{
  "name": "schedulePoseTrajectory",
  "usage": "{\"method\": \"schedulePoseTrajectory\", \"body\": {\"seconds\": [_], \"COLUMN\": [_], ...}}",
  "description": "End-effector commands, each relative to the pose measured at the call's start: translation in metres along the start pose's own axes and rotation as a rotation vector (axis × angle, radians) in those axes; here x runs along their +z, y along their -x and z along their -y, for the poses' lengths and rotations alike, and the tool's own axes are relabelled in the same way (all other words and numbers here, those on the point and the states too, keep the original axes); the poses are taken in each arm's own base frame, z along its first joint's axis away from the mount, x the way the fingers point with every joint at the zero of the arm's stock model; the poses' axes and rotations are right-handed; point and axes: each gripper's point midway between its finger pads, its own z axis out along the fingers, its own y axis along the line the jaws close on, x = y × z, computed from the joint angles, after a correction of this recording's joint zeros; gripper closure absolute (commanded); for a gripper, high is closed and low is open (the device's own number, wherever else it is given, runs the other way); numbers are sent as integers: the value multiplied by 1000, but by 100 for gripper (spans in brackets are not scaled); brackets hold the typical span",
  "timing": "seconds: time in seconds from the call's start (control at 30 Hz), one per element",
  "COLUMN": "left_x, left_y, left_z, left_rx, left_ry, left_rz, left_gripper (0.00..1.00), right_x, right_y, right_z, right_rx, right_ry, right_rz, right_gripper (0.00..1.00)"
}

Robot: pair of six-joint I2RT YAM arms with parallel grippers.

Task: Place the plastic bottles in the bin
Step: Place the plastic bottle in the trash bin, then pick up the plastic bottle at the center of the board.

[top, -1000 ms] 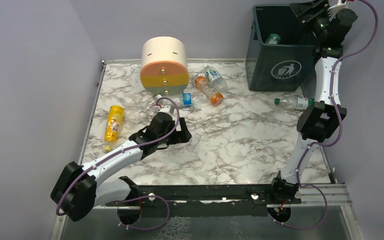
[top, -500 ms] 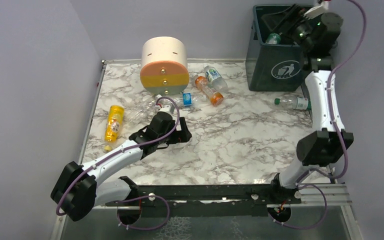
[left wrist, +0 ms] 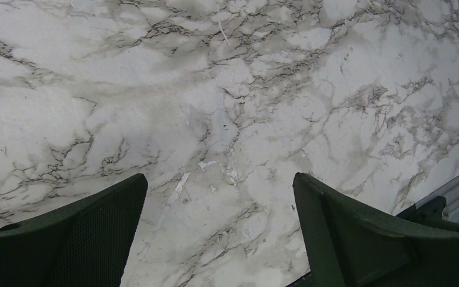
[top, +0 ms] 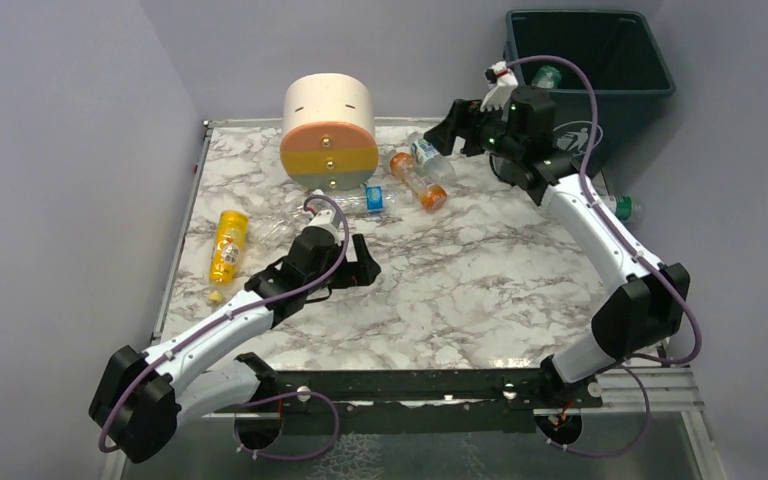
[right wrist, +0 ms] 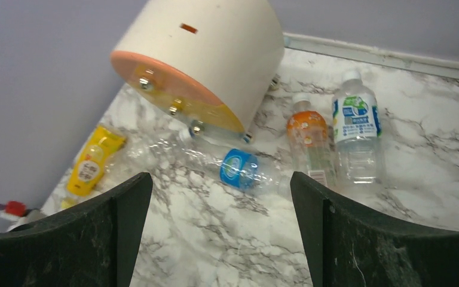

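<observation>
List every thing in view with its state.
bin: upright, open-topped
binned bottle: inside bin
drawer unit: drawers shut
orange bottle: lying, capped
white-capped bottle: lying, capped
blue-label bottle: lying
yellow bottle: lying
bottle beside bin: mostly hidden
left gripper: open, empty
right gripper: open, empty
</observation>
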Motion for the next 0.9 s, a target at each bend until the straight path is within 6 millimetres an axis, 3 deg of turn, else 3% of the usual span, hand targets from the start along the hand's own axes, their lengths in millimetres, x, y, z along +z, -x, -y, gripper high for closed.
{"method": "schedulePoseTrajectory", "body": {"seconds": [0.0, 0.13, 0.4, 0.6, 0.87], "left_x": [-7, -10, -12, -14, -14], "left_y": [-1, -1, -2, -3, -5], "left_z": [-7, -6, -5, -5, -6], "left_rx": [7, 5, 2, -3, -4], "left_ry": [15, 10, -2, -9, -7], "left_rz": [14, 21, 22, 23, 19], "left_gripper": [1, 1, 1, 1, 1], "right_x": [23, 49, 91, 106, 111], "right_y": [-31, -61, -129, -165, -205], "right_z": [23, 40, 90, 110, 128], "right_rx": [-99, -141, -146, -134, -131], "right_ry": [-139, -211, -319, -351, -371], "right_rz": [-78, -153, -303, -372, -445], "right_gripper": [12, 13, 15, 15, 16]}}
